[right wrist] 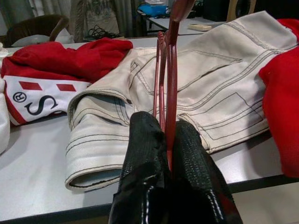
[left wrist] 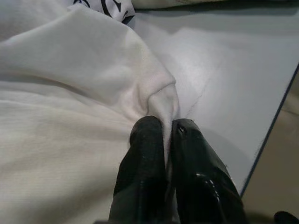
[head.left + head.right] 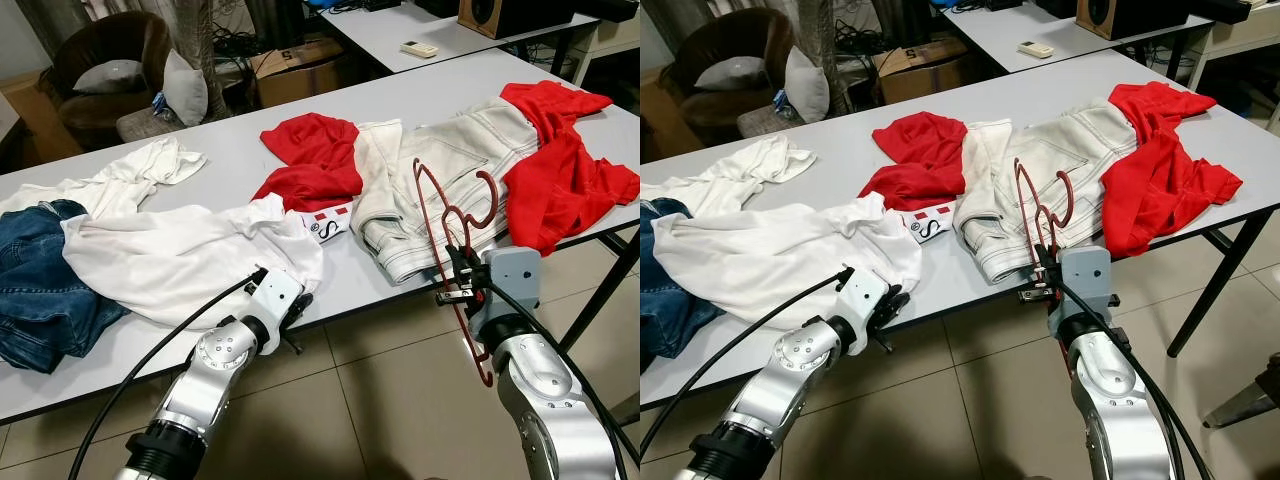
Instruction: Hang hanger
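- Red hanger point(image 3: 450, 215) stands upright in the right gripper point(image 3: 458, 290), jaws clenched on it, just beside the cream jeans point(image 3: 440, 170).
- Left gripper point(image 2: 161, 135) jaws pinch the white shirt point(image 3: 180, 255), farther from those jeans.

Jeans point(image 3: 40, 280) lie at the table's point(image 3: 420, 100) left edge, a T-shirt point(image 3: 170, 255) beside them along the front edge. Trousers point(image 3: 440, 190) lie toward the right end, a hanger point(image 3: 455, 225) at their front, a shirt point(image 3: 565, 170) by the right corner.

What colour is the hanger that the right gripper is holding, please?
Dark red. The hanger, pinched in the right gripper, shows best in the right wrist view.
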